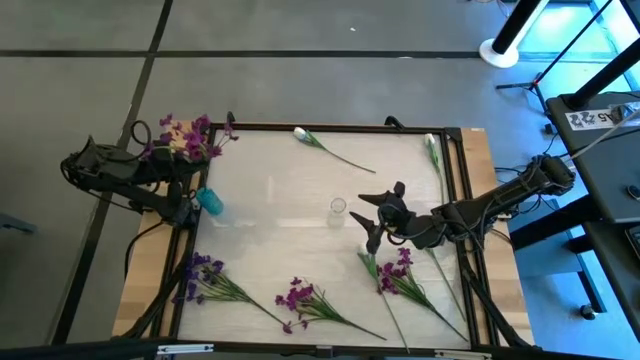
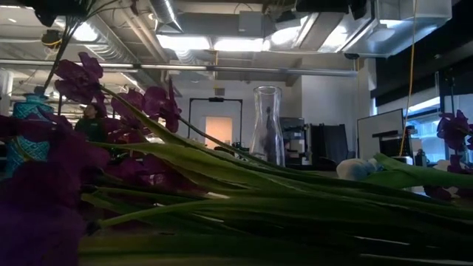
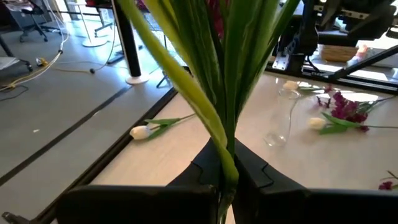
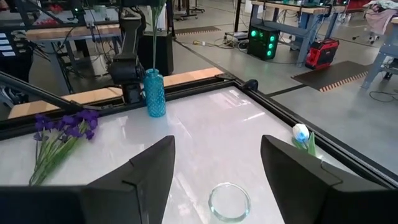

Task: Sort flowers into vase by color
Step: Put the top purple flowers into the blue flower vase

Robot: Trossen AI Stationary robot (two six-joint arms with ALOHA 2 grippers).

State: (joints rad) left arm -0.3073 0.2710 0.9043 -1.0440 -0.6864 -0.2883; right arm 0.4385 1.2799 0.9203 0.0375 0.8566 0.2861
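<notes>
Two vases stand on the table [image 1: 330, 160]: a blue vase [image 1: 210, 201] near the left edge at about nine o'clock, and a clear glass vase [image 1: 338, 207] close to the middle. Neither seems to hold a settled flower yet, though the overhead view of the blue one is partly masked by the arm, so that is a guess.

The left gripper [image 3: 227, 186] hovers just beside the blue vase, fingers clamped tight on the green stems of a purple bunch [image 1: 185, 135] whose blossoms spread toward ten o'clock. The right gripper [image 4: 217, 163] hangs over the clear vase from the three o'clock side, its fingers standing apart with nothing between them.

Loose on the table lie a white tulip [image 1: 302, 133] at twelve o'clock, another white tulip [image 1: 431, 145] along the right edge at about two o'clock, a purple spray [image 1: 200, 275] at seven o'clock, a second purple spray [image 1: 298, 297] at six o'clock, and a third purple spray [image 1: 397, 272] at five o'clock, which appears to have a white tulip and one more green stem lying alongside it.

The sort looks barely begun: one purple bunch is in hand near the blue vase, and every other stem is left to place.
</notes>
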